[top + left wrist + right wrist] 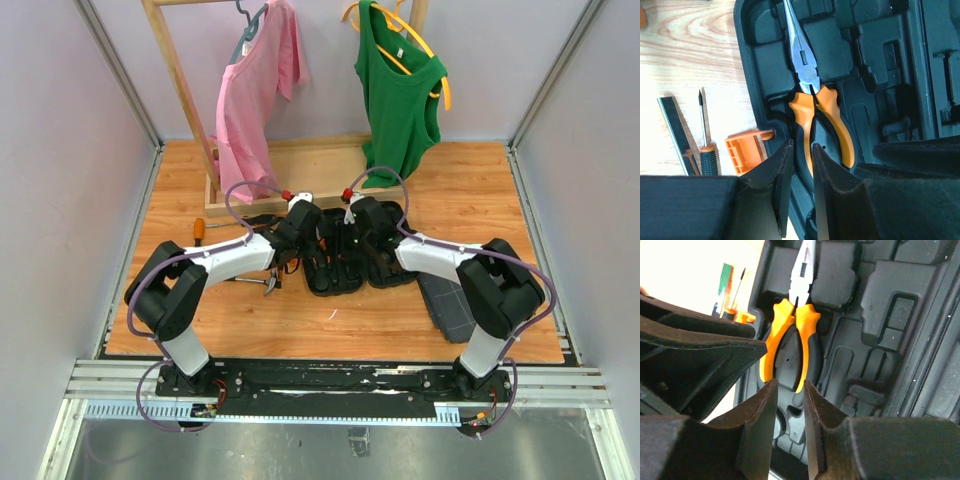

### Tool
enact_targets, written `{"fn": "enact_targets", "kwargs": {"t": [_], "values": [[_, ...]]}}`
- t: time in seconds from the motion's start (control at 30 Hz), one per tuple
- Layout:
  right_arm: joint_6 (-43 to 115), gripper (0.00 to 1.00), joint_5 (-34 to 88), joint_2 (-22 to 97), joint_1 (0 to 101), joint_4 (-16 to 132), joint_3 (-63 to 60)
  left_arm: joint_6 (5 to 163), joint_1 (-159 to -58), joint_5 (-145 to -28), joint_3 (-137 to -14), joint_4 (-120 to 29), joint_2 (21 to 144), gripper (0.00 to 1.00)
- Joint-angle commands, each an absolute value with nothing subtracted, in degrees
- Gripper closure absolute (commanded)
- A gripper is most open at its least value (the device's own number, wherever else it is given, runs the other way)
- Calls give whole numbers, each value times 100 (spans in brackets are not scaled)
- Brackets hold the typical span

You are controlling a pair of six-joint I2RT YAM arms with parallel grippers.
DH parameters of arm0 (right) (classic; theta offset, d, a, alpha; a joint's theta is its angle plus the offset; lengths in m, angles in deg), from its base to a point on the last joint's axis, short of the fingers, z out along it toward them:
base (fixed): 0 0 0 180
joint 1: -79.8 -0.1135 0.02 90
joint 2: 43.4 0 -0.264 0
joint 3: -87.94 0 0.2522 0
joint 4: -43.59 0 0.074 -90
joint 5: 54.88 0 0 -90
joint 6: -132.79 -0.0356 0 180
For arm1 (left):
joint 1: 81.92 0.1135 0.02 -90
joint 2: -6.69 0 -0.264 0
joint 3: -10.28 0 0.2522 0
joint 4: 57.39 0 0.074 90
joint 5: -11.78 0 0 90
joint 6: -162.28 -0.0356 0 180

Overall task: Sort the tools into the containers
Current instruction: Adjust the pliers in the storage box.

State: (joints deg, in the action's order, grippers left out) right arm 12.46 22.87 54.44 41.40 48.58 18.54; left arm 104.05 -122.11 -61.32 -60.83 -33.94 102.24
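The black tool case (pixel 340 282) lies open mid-table, both arms reaching into it. Orange-handled long-nose pliers (pixel 832 115) rest in a moulded slot of the case (pixel 875 65). My left gripper (pixel 802 145) hovers, nearly closed and empty, by the pliers' left handle. My right gripper (pixel 790 382) hovers at the handle ends of the pliers (pixel 790 325), jaws a little apart with only the case floor (pixel 890 315) between them. From above, the left gripper (pixel 305 225) and right gripper (pixel 362 225) hide the pliers. A black-and-orange screwdriver (pixel 707 157) lies on the wood beside the orange latch (pixel 745 150).
A hammer (pixel 262 284) and an orange-handled tool (pixel 199 230) lie on the table left of the case. A dark grey flat tray (pixel 447 305) sits at the right. Behind stands a wooden rack (pixel 300 170) with a pink shirt and a green top.
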Motion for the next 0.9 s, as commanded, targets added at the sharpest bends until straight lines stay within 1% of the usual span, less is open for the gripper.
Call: {"fn": "enact_targets", "kwargs": {"t": [0.0,0.3,0.63,0.87], "values": [[1167,73,2205,5631,4244,4843,1782,10282,-12244,-6019,-6331,-3417,10363,74],[1194,77,2129,5869,4380,4815,1633,10199,-12244,-5965,-6517,-3458,10649,79],[1178,77,1905,6100,4446,4665,1494,10173,-12244,-5824,-6520,-3415,10806,85],[1186,78,1769,6336,4471,4617,1343,10155,-12244,-5808,-6526,-3404,10897,86]]}}
